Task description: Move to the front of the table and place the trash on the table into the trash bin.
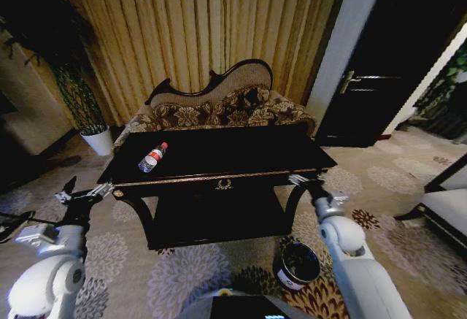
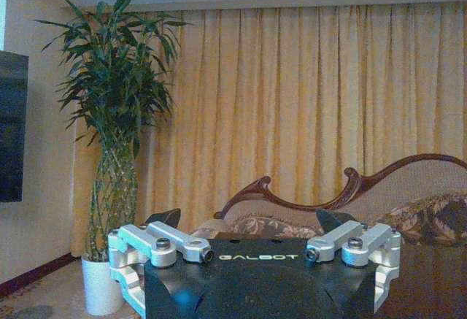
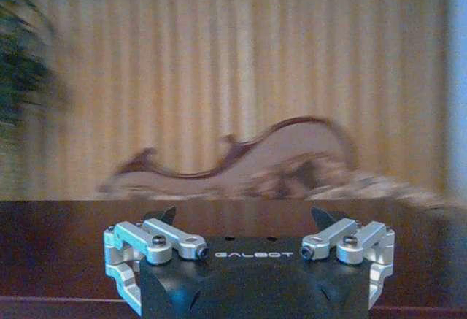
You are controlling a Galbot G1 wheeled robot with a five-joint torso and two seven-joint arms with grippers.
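One bottle (image 1: pixel 152 158) lay on its side near the left end of the worktop (image 1: pixel 241 157), red cap toward the sofa (image 1: pixel 219 107). You would likely have found it light, smooth and prone to rolling, best pinched across its middle. Your left tool (image 1: pixel 82 192) and right tool (image 1: pixel 304 181) hung open off the front corners; the trash bin (image 1: pixel 296 265) stood on the floor below.

A patterned sofa (image 1: pixel 219 107) backs onto yellow curtains (image 1: pixel 197 27), with a potted plant (image 2: pixel 113 151) beside it.
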